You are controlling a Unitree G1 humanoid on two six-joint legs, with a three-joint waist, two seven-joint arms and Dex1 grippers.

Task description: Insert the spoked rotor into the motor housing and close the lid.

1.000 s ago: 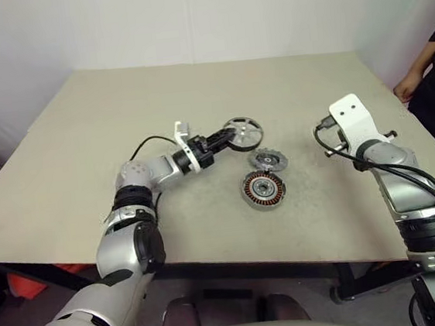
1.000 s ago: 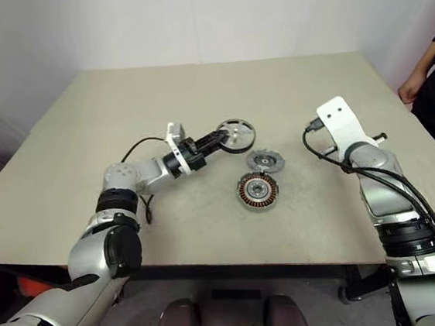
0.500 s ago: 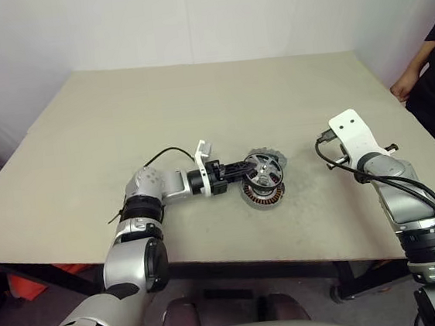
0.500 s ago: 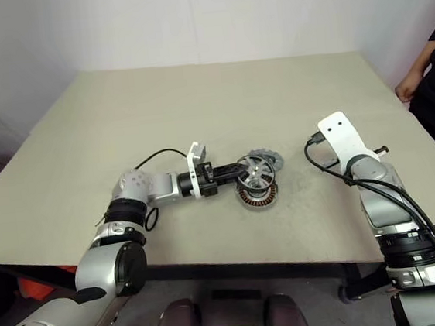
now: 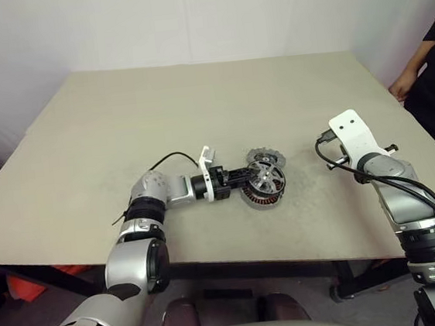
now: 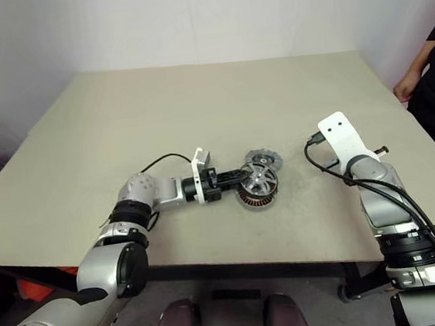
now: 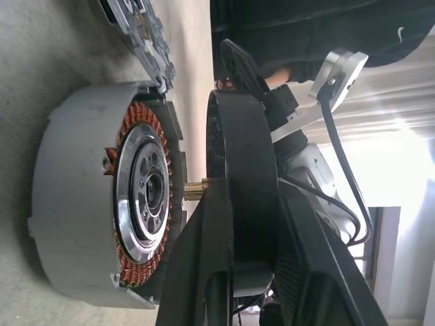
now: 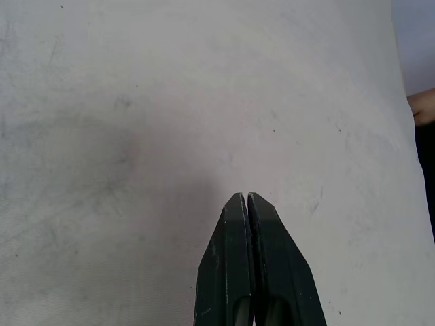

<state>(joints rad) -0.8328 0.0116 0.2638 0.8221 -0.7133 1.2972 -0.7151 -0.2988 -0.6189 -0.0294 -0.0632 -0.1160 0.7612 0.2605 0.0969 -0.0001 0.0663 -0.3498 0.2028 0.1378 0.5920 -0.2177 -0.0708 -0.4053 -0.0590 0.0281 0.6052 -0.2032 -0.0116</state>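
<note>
I have brought the left claw [image 5: 244,177] down from above the desk [image 5: 196,111] toward its near edge; it now holds the spoked rotor [image 5: 266,178] clenched by the rim, right over the motor housing [image 5: 263,196] near the desk's middle; in the left wrist view the rotor's brass shaft [image 7: 196,189] lines up with the housing's silver centre [image 7: 144,190], a gap remaining, so I judge insertion imminent; the toothed lid [image 5: 267,158] lies just behind; the right claw [image 8: 247,224], clamped shut on nothing, hovers near the desk's right edge; I read no writing anywhere.
</note>
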